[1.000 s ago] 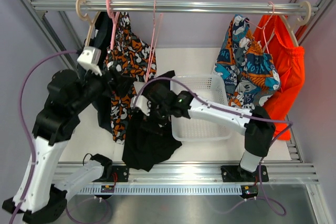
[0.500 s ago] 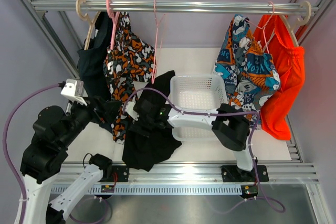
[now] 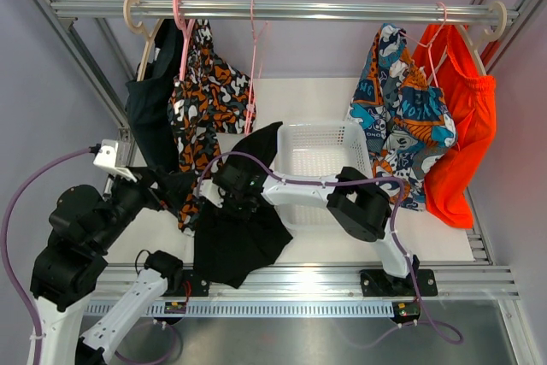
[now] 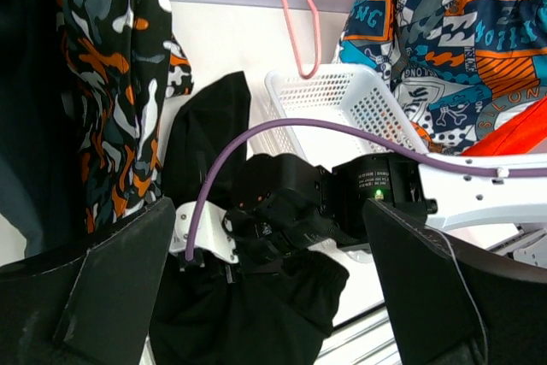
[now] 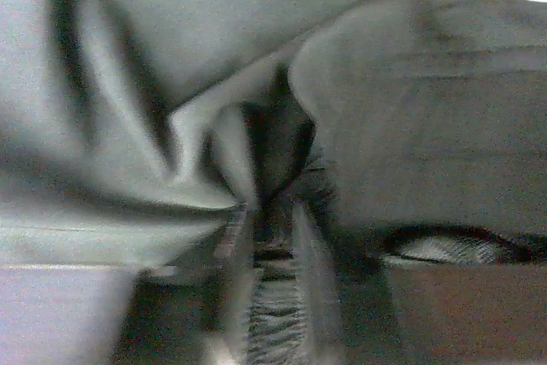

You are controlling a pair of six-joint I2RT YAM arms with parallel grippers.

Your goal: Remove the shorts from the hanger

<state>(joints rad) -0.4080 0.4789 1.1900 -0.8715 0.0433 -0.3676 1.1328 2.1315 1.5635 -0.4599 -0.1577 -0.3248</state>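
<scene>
A white table point(image 3: 325, 91) under a metal rail point(image 3: 299, 10) carries the scene. The black shorts point(image 3: 239, 241) are off any hanger and lie in a bunch on the table under the right hand point(image 3: 235, 198), whose fingers are closing on a fold of the cloth. The fabric trails below the hand toward the table's near edge and also lies behind it. Up and to the left of that hand, the camouflage shorts point(image 3: 209, 100) hang on a pink hanger point(image 3: 181, 32). The dark navy shorts point(image 3: 152, 117) hang just beyond them on a beige hanger point(image 3: 137, 19). A white basket point(image 3: 325, 177) sits just to the right of the right hand. A bare pink hanger point(image 3: 250, 66) dangles from the rail above it, clear of the black cloth. The left hand point(image 4: 269, 203) is spread wide and holds nothing, facing the right hand from the left, beside the lower hem of the camouflage shorts.
</scene>
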